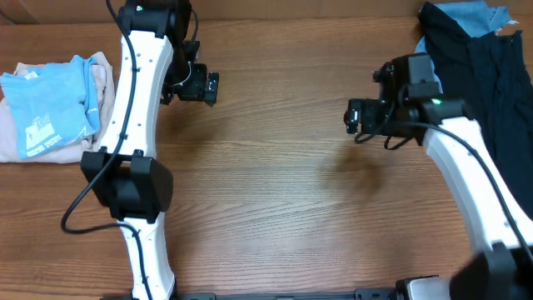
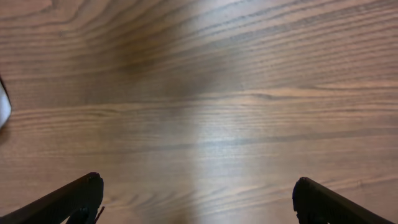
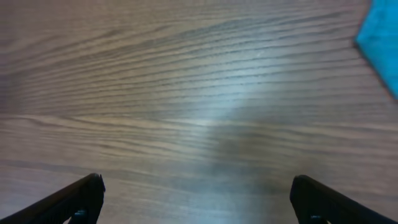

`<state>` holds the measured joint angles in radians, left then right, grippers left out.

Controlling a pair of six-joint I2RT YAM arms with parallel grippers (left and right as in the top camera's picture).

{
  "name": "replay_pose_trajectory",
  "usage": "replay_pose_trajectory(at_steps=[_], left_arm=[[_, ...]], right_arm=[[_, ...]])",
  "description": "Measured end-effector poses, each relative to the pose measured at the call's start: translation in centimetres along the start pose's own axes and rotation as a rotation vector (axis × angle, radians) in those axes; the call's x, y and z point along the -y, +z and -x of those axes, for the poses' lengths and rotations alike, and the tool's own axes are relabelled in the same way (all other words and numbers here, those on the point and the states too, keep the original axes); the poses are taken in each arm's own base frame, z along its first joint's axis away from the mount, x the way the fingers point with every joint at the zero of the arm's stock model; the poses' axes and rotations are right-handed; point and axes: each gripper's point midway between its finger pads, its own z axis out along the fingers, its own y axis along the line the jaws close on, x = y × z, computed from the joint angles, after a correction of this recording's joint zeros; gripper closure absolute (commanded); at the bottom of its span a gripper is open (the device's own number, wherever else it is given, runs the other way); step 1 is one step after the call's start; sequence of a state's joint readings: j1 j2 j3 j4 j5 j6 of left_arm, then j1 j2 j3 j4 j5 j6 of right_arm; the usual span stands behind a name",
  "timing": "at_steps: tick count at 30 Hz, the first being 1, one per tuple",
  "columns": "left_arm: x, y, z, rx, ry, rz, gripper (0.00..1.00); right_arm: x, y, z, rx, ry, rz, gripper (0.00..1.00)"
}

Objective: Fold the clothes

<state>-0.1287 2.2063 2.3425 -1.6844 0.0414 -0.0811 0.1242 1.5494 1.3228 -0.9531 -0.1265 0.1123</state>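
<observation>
The light blue T-shirt [image 1: 52,102] lies in the upper left of the overhead frame, bunched into a rough folded heap with pale lettering showing near its lower edge. It rests on a beige garment [image 1: 12,137], which sticks out beneath it on the left and at the top right. Both sit on the wooden worktop [image 1: 275,208], whose middle shows only bare grain. The left tool [image 2: 198,185] is released: in the left wrist view its two dark fingers [image 2: 74,196] stand far apart at the lower corners of the frame, with only wood between them. In the overhead view it sits in the upper left-centre of the frame, to the right of the T-shirt and well apart from it, with the white left arm [image 1: 137,83] running between the two. The right tool [image 3: 197,182] is also released, with its fingers spread wide at the lower corners of the right wrist view and nothing held in the gap. In the overhead view it sits right of centre, facing the left tool across a stretch of bare wood. A pile of dark garments [image 1: 500,75] fills the upper right corner of the overhead frame, with a denim-blue piece [image 1: 470,17] showing at its top edge. A corner of blue cloth [image 3: 380,43] enters the upper right of the right wrist view, and I cannot tell which garment it belongs to.
</observation>
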Motion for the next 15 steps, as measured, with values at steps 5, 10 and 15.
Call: replay_pose_trajectory(at_steps=[5, 10, 15], left_arm=[[-0.3, -3.3, -3.9, 0.025, -0.025, 0.004, 0.0], [-0.9, -6.8, -7.7, 0.188, -0.028, 0.015, 0.0], [-1.3, -9.7, -9.8, 0.497, -0.026, 0.005, 0.0]], right_arm=[[-0.7, -6.0, -0.1, 0.126, 0.005, 0.013, 0.0], [-1.4, -10.9, -0.2, 0.335, -0.017, 0.052, 0.0], [-1.0, -12.4, -3.2, 0.481, -0.029, 0.083, 0.0]])
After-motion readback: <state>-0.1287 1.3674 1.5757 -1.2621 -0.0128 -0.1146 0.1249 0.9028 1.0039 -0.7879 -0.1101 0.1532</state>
